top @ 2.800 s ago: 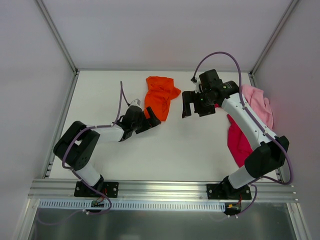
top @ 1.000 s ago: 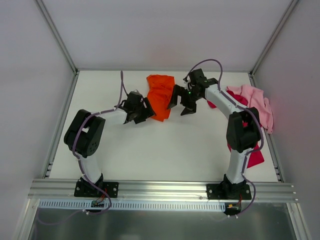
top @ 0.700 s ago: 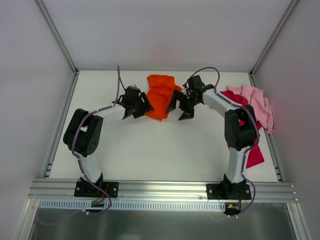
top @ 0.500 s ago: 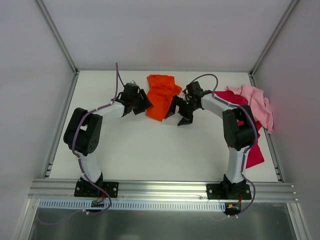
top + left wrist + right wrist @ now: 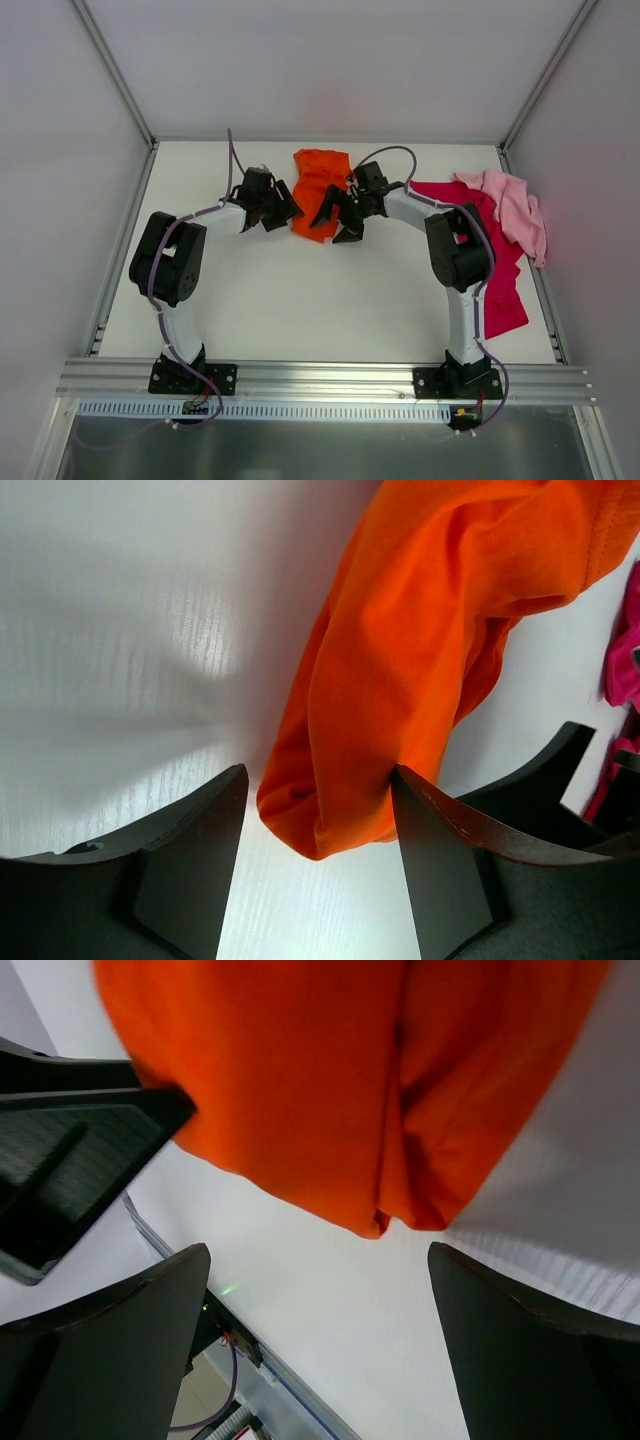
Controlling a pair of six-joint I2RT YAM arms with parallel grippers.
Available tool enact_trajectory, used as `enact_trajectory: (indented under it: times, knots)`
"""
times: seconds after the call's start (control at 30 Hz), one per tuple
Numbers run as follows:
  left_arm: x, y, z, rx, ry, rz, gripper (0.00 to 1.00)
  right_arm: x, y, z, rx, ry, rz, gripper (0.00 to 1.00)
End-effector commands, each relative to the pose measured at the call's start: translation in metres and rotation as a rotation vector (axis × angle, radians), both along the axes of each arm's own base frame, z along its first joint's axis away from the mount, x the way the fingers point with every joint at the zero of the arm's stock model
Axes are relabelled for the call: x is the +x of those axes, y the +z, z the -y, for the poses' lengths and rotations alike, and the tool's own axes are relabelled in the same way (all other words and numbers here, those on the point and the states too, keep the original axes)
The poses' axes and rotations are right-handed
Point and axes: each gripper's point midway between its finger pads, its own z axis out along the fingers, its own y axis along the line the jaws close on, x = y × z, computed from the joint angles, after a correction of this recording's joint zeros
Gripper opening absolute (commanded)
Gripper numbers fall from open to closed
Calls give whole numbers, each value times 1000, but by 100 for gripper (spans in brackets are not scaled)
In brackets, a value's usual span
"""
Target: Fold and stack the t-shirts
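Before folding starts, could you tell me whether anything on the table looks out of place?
The bright orange cloth t-shirt lies bunched, not flat; the light pink t-shirt and magenta-red t-shirt lie crumpled together at the right edge.

table (image 5: 300,300) white | on it 3: orange t-shirt (image 5: 318,180) | pink t-shirt (image 5: 515,205) | magenta t-shirt (image 5: 503,295)

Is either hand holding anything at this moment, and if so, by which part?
Nothing is held. The left hand stands open around a folded end of the orange t-shirt, not clamped; the right hand is wide open near it.
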Motion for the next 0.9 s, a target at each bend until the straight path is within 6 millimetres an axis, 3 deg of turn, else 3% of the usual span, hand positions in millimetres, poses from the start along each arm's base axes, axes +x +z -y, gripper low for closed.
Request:
enact_trajectory:
  times: [0.0, 0.37, 0.6, 0.87]
  knots:
    - [2, -2, -2, -34, 0, 10, 60, 26, 27, -7, 23, -7, 105, 96]
    - [10, -1, -1, -77, 3, 9, 60, 37, 22, 11, -76, -27, 144, 94]
    - [14, -2, -2, -91, 10, 4, 59, 30, 4, 46, -212, -35, 149, 92]
    - [12, -4, -1, -107, 11, -9, 59, 29, -5, 35, -114, -52, 131, 89]
